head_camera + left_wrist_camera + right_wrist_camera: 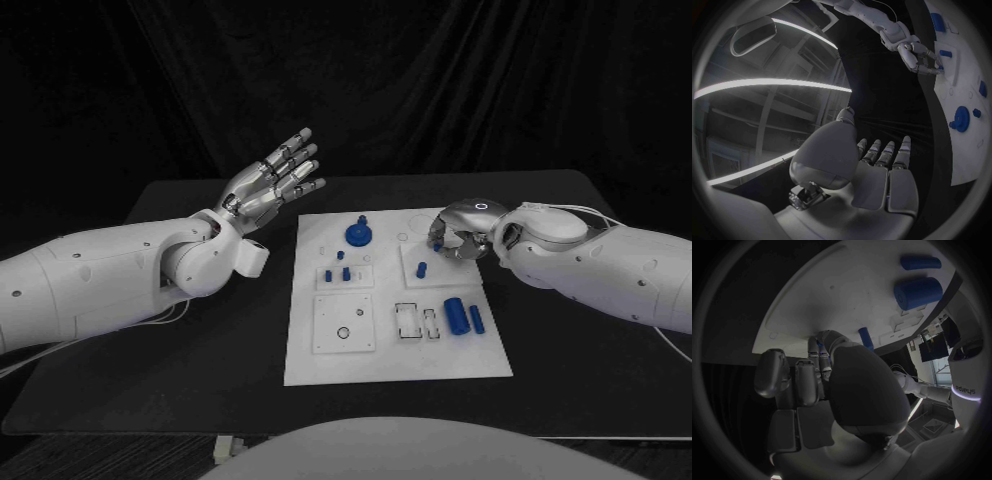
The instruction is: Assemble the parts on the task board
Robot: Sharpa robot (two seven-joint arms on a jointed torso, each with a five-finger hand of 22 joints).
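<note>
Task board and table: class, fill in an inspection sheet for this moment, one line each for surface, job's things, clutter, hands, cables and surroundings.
Surface: black table, bare around the board.
Job's things: white task board at centre; blue parts lying and standing on it.
Clutter: nothing seen.
Hands: left hand raised beside the board, fingers spread, holding nothing; right hand down at the board's far right corner, fingertips curled onto it; hold unclear.
Cables: thin white cable along the right arm.
Surroundings: dark curtain behind.
</note>
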